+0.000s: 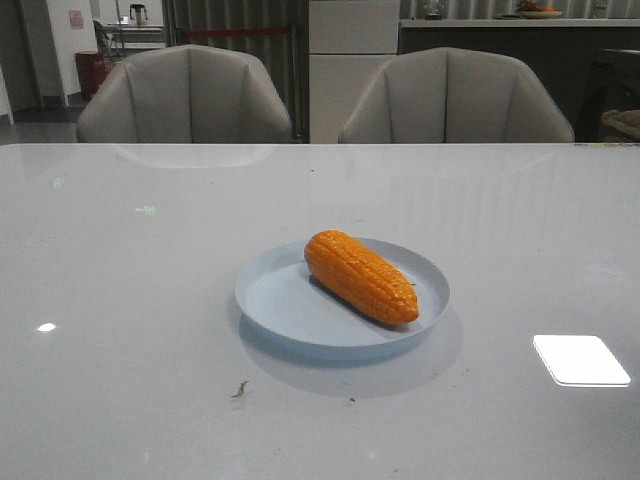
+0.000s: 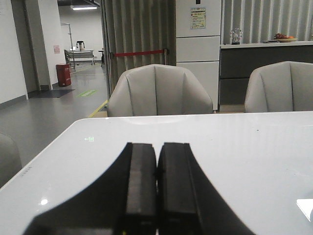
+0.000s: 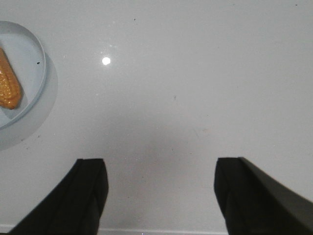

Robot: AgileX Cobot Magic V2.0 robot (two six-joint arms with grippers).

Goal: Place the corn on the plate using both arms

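On the white table (image 1: 120,300), near its middle, the pale blue plate (image 1: 290,310) carries the corn (image 1: 360,276), which lies diagonally across the plate's inner surface with its tapered end toward the right rim. Left gripper (image 2: 156,169): fingers pressed together, nothing between them, held above the tabletop and facing two grey chairs (image 2: 159,90). Right gripper (image 3: 160,188): fingers spread wide over bare table, well apart from the plate (image 3: 34,93) and corn (image 3: 9,88), both visible at the frame's edge
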